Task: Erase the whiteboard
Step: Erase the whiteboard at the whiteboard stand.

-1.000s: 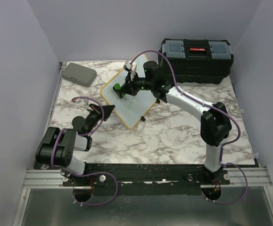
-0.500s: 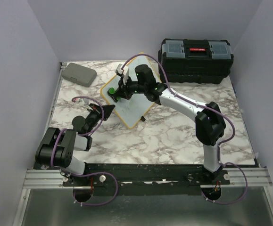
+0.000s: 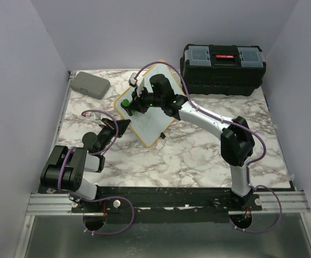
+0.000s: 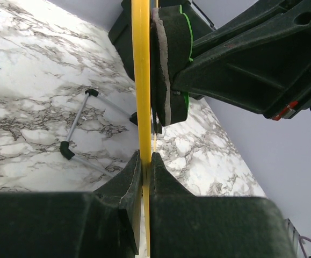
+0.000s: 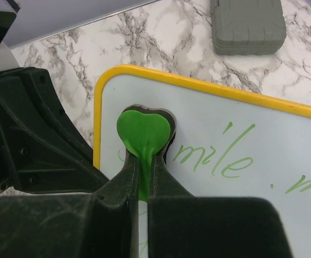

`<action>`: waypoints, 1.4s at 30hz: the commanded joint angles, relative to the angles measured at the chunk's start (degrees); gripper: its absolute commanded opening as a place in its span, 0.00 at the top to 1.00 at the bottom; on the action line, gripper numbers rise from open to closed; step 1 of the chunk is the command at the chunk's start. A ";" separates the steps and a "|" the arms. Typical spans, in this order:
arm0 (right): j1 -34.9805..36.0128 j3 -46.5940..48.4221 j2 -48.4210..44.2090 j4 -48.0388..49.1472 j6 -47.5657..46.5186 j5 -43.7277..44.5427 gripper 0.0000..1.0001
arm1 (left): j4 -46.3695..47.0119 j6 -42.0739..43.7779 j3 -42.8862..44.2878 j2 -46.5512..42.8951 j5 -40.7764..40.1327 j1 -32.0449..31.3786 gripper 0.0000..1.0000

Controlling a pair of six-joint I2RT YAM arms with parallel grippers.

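The whiteboard point(image 3: 151, 122) has a yellow frame and stands tilted at mid-table. Green writing point(image 5: 209, 156) shows on its face. My left gripper point(image 3: 124, 127) is shut on the board's near edge; in the left wrist view the yellow edge point(image 4: 140, 80) runs between my closed fingers point(image 4: 146, 159). My right gripper point(image 3: 128, 104) is shut on a green heart-shaped eraser point(image 5: 143, 129), pressed on the board point(image 5: 252, 134) near its left corner. The eraser's felt side point(image 4: 168, 64) touches the board in the left wrist view.
A grey rounded case point(image 3: 89, 84) lies at the back left, and it also shows in the right wrist view point(image 5: 246, 24). A black toolbox point(image 3: 223, 67) stands at the back right. The board's thin stand legs with black feet point(image 4: 74, 134) rest on the marble table.
My right gripper has carried the eraser leftward across the board to near its left corner. The left gripper and the board have stayed put.
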 commanded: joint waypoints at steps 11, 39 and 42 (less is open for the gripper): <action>0.40 3.52 2.15 -1.81 0.22 9.69 0.99 | 2.08 0.77 0.29 -0.28 0.58 -0.92 1.00; 2.86 2.56 0.71 -9.61 -5.39 1.87 0.99 | 0.19 1.78 1.01 -0.83 1.11 -0.97 1.00; 2.95 2.29 0.34 -9.69 -5.92 1.87 0.99 | 0.27 1.78 1.08 -0.61 1.14 -0.97 1.00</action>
